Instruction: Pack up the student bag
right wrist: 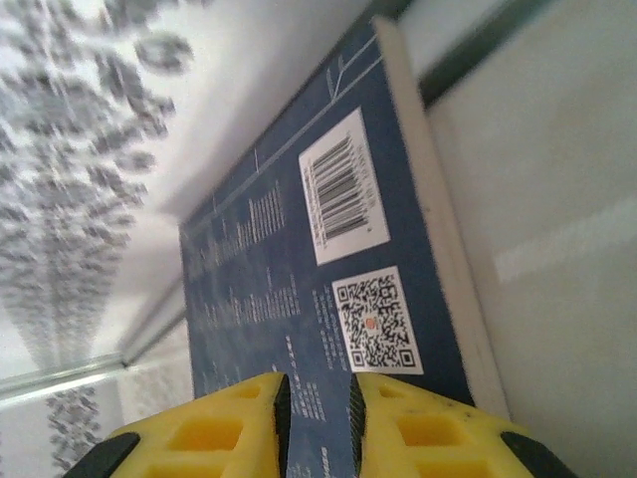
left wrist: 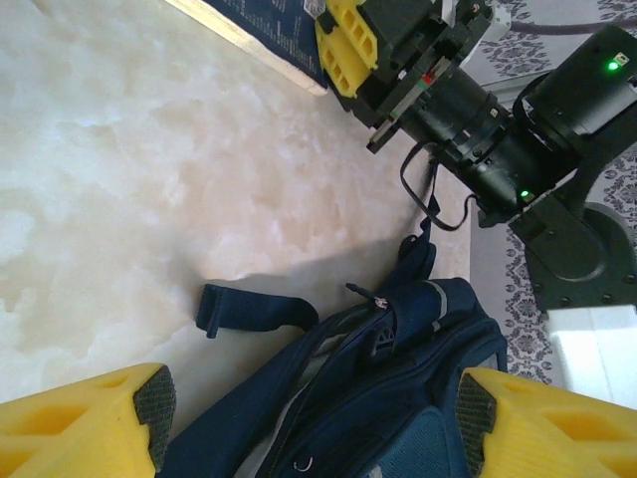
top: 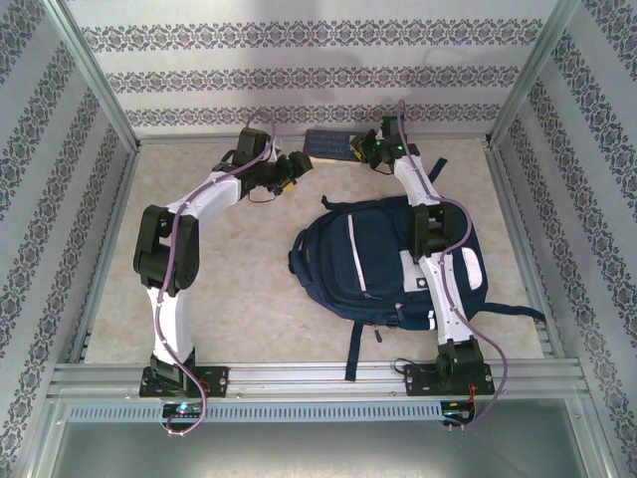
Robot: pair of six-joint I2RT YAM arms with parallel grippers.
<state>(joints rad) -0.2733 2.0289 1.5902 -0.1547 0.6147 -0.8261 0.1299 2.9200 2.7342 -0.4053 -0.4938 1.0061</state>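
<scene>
Where left claw (left wrist: 314, 403) points, student bag (left wrist: 398, 388) lies.

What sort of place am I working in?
Likely a staged robot test cell, not a real room: metal frame rails, wallpaper panels on three sides, and a marble-look tabletop holding a bag and a book.

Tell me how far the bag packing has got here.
Done: nothing visibly packed; the student bag lies flat. In hand: the right fingers sit nearly shut at the blue book by the far wall, grip unclear; the left fingers hang open near the bag. Left: getting the book inside.
</scene>
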